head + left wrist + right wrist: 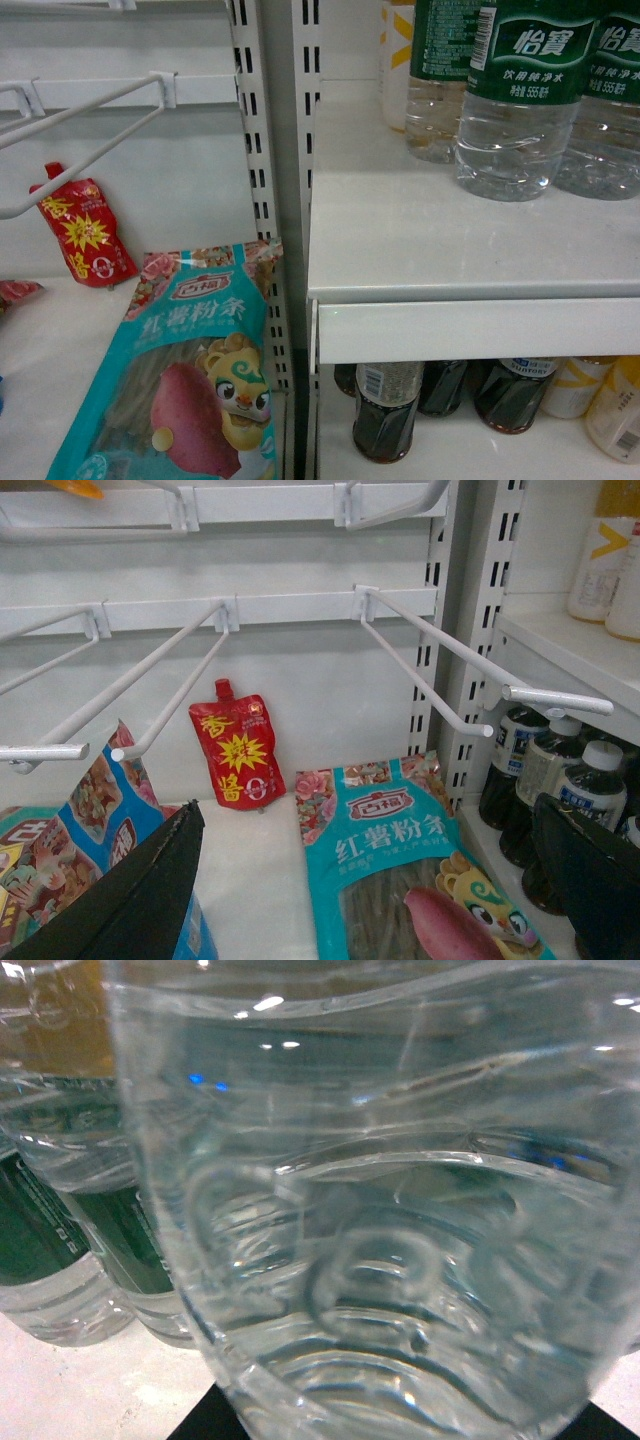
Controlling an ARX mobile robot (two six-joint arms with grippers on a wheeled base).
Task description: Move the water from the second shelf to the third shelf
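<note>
Right tool [400, 1425] shows only as dark tips at the bottom edge of its wrist view, pressed up against a clear ribbed water bottle [390, 1210] that fills almost the whole picture; whether it is clamped on the bottle or merely close I cannot tell. Just left of the tool and behind that bottle stand more green-labelled water bottles [70, 1230] on the white shelf [90, 1390]. From the head view no arm shows; the green-labelled water bottles [520, 95] stand in a cluster at the back right of a white shelf board [440, 240], with dark drink bottles [385, 410] on the shelf below. Left tool [380, 900] has its two dark fingers [130, 900] spread wide apart, holding nothing. Between and beyond them lies a teal sweet-potato noodle packet [400, 870]; further back a red sauce pouch [237, 745] leans on the back panel, under white wire hooks [440, 660].
</note>
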